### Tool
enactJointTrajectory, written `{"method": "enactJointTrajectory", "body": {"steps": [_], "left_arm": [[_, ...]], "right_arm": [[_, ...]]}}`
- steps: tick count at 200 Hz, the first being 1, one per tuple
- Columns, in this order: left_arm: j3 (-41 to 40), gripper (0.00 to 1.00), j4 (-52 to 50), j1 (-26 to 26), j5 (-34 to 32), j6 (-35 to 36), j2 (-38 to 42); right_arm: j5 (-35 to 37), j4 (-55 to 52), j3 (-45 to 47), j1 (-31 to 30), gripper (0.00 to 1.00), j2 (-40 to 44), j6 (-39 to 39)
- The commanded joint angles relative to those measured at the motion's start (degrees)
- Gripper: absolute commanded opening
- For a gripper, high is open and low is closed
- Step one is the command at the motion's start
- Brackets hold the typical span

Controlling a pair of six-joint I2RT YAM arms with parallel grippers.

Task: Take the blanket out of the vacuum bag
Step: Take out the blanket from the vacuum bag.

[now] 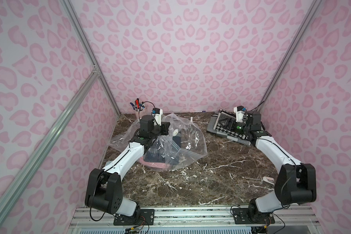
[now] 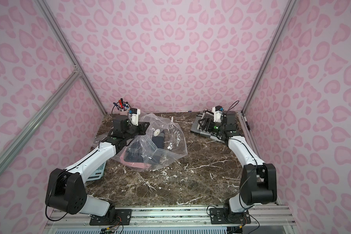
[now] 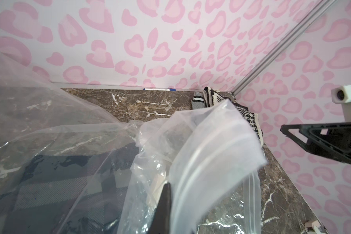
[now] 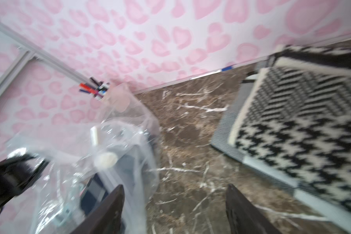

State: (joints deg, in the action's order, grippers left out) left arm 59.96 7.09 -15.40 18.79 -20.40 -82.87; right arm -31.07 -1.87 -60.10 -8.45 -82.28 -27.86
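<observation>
The clear vacuum bag (image 1: 188,139) (image 2: 170,150) lies crumpled at the table's middle left, its round white valve cap (image 1: 175,132) (image 4: 105,159) facing up. Inside it lie a folded dark blue blanket (image 1: 156,156) (image 3: 49,182) and pink cloth (image 1: 154,165). My left gripper (image 1: 163,128) (image 3: 167,190) is shut on the bag's zip-seal edge (image 3: 211,152), holding it lifted. A black-and-white patterned blanket (image 1: 223,131) (image 4: 292,121) lies outside the bag at the back right. My right gripper (image 1: 230,123) (image 4: 175,188) hovers open over it with nothing between its fingers.
A cup of pens (image 1: 139,111) stands at the back left corner behind the bag. A calculator (image 2: 96,172) lies under my left arm. A small white object (image 1: 268,180) lies at the front right. A blue marker (image 3: 158,89) rests along the back wall.
</observation>
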Motion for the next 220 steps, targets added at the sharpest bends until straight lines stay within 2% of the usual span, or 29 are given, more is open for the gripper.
{"method": "enactJointTrajectory", "body": {"steps": [1, 26, 53, 84, 141, 183, 220], "left_arm": [[-1.5, 0.04, 2.2, 0.0, 1.3, 2.3, 2.5], [-3.5, 0.04, 0.6, -0.1, 0.3, 2.6, 5.9], [-4.2, 0.04, -1.1, -0.1, -0.6, 3.0, 8.7], [-4.2, 0.04, -2.7, -0.2, -1.5, 3.7, 9.9], [-5.5, 0.04, -2.3, -0.2, -2.2, 3.7, 11.6], [-7.1, 0.04, -0.9, -0.3, -1.8, 3.0, 12.5], [-7.6, 0.04, -1.0, -0.4, -1.8, 3.3, 13.0]], "right_arm": [[1.5, 0.9, 8.5, -3.5, 0.8, 7.8, -5.8], [1.2, 8.3, 17.3, -9.8, 0.8, 14.6, -12.8], [6.1, 10.7, 18.2, -17.9, 0.83, 12.9, -12.8], [5.2, 15.6, 15.3, -23.2, 0.79, 5.6, -14.7], [7.7, 18.9, 3.2, -32.3, 0.79, -12.2, -18.1], [9.9, 26.9, 0.2, -34.2, 0.78, -24.9, -21.5], [12.8, 27.7, -2.8, -34.3, 0.78, -31.3, -20.3]]}}
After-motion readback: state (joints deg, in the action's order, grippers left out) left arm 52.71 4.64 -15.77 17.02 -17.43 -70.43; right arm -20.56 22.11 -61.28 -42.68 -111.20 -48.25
